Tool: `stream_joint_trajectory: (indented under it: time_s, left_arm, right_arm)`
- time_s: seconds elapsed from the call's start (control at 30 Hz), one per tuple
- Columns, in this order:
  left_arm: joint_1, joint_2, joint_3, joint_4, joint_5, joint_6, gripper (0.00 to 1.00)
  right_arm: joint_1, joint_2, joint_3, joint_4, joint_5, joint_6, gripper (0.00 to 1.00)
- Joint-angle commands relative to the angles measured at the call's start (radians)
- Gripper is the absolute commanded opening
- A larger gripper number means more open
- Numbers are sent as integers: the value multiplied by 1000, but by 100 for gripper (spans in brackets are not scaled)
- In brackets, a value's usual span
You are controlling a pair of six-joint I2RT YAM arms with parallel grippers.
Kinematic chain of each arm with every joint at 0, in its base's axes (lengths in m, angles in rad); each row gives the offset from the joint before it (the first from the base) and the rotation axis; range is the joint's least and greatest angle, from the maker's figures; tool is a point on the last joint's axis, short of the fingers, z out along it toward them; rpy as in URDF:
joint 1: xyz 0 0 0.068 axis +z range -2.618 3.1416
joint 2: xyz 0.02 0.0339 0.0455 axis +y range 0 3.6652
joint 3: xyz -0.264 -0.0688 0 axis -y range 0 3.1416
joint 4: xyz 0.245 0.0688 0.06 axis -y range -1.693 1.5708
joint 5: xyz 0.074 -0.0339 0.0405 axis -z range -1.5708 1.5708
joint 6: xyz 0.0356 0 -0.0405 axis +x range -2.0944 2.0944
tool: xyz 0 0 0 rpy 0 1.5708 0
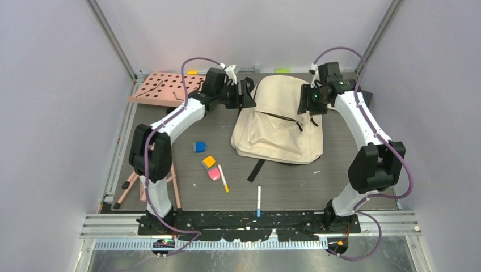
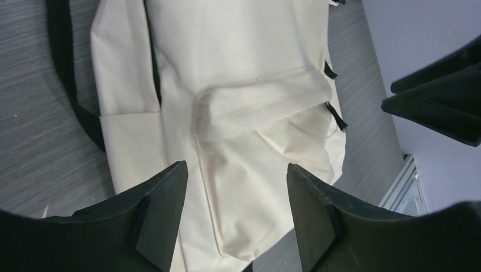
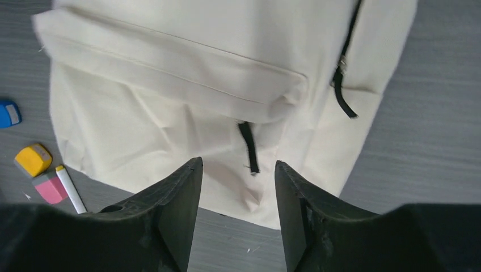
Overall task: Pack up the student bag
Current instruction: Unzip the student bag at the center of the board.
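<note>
The student bag [image 1: 281, 122], a cream backpack with black straps, lies flat in the middle of the table, its top toward the far wall. My left gripper [image 1: 249, 93] hovers at the bag's upper left corner, open, with cream fabric [image 2: 238, 73] showing below the gap between its fingers [image 2: 237, 170]. My right gripper [image 1: 306, 102] hangs over the upper right side, also open [image 3: 238, 164]. Under it are the front pocket [image 3: 170, 85] and a black zip pull [image 3: 248, 147]. Neither gripper holds anything.
On the table left of the bag lie a blue eraser [image 1: 199, 147], an orange eraser [image 1: 209, 162], a pink eraser [image 1: 214, 174] and a yellow-capped marker [image 1: 224, 178]. A blue-tipped pen [image 1: 258, 201] lies near the front edge. A pink perforated board [image 1: 164, 88] sits at the back left.
</note>
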Motion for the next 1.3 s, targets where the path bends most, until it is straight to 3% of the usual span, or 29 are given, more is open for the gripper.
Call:
stream_joint_trajectory:
  time_s: [0.0,0.43,0.67,0.87,1.03,1.1,1.2,1.27]
  left_arm:
    - [-41,-88,-58,-41,20,36,67]
    - [-155,-26,-36,-158,-58,21,71]
    - [-164,31,15,-248,-121,56,69]
    - [-166,58,28,-229,-101,43,67]
    - [-166,72,32,-228,-83,44,43]
    - [-166,68,20,-225,-77,49,32]
    - [-166,64,-2,-222,-70,66,14]
    - [-166,56,-22,-215,-55,79,5]
  right_arm:
    - [97,-1,95,36,12,-145,56]
    - [212,232,258,65,48,-274,58]
    - [243,262,267,47,47,-306,58]
    - [268,278,256,47,75,-327,58]
    - [280,308,267,70,260,-310,58]
    - [280,327,275,86,326,-295,51]
    - [281,341,313,98,385,-262,22]
    - [280,353,350,96,418,-244,12]
